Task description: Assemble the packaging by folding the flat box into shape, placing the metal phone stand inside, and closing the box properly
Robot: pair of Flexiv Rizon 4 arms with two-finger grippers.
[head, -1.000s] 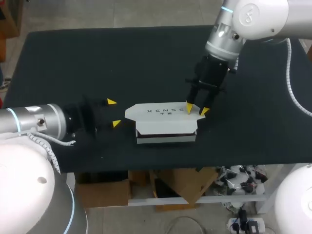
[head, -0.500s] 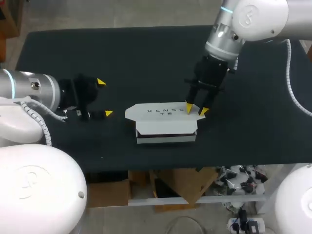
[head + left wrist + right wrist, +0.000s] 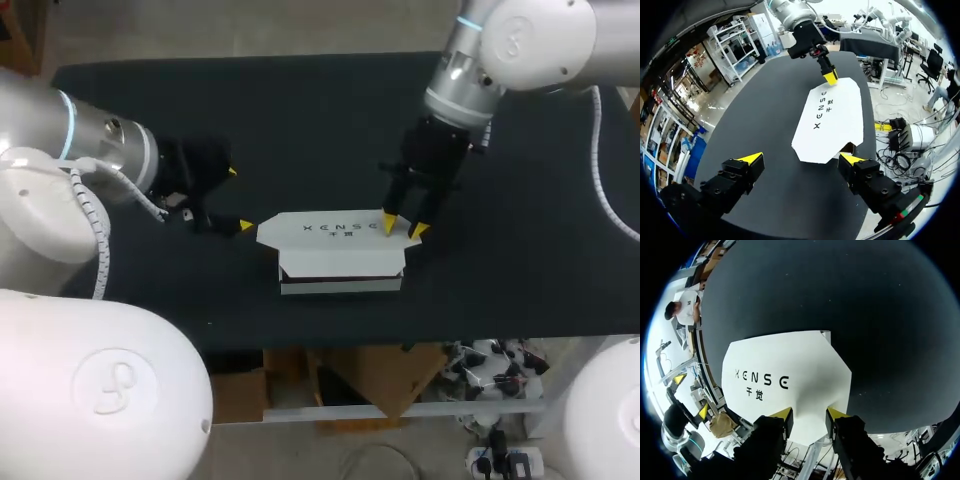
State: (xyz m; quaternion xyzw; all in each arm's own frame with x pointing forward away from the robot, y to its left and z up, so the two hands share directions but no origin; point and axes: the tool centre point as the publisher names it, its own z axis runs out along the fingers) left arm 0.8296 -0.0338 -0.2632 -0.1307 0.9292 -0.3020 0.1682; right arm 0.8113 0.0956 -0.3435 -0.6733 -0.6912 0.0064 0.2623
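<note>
White box lid (image 3: 330,228) lies pinned under the right pincer (image 3: 403,226), tips narrowly apart, likely to steady it. Left pincer (image 3: 239,199) hangs wide by the other end.

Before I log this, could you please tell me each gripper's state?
Left gripper: open, empty.
Right gripper: slightly open, tips on white cardboard box.
</note>
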